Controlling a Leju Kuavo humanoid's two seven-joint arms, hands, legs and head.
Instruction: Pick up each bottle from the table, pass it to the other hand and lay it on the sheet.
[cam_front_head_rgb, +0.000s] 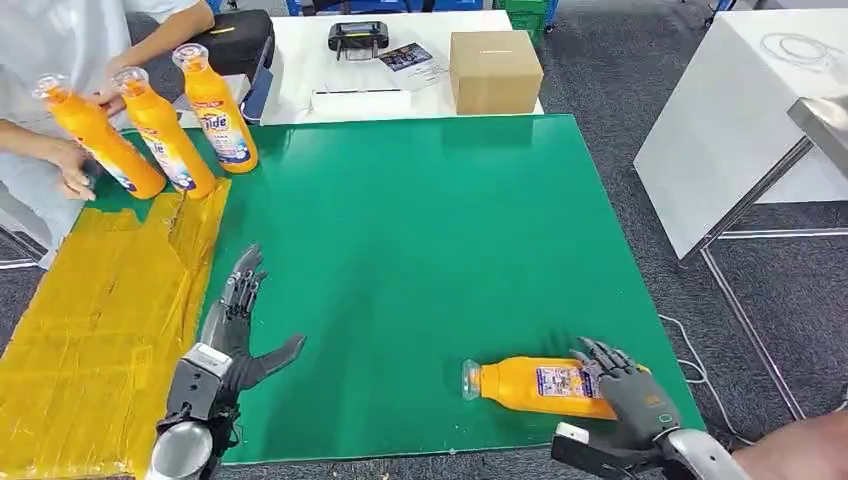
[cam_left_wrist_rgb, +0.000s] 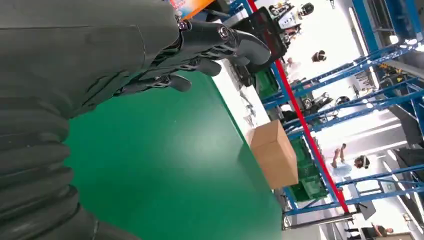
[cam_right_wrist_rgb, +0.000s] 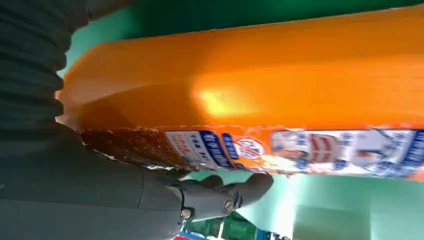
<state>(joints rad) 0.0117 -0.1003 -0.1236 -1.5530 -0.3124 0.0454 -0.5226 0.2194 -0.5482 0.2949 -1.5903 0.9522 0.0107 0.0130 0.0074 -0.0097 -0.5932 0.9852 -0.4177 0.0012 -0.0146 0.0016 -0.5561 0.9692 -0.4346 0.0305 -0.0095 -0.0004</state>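
As the right hand (cam_front_head_rgb: 622, 385) was reaching over the lying detergent bottle (cam_front_head_rgb: 535, 386), we judged it stiff, slick, best held mid-body; left hand (cam_front_head_rgb: 235, 330) open, empty.

The left hand (cam_front_head_rgb: 232, 325) is held high over the table's near-left part, fingers stretched forward and apart, thumb spread sideways, nothing grasped. The right hand (cam_front_head_rgb: 622, 385) is laid on the lying bottle's (cam_front_head_rgb: 535, 386) base end, its fingers (cam_right_wrist_rgb: 220, 197) nearly straight and open over it.
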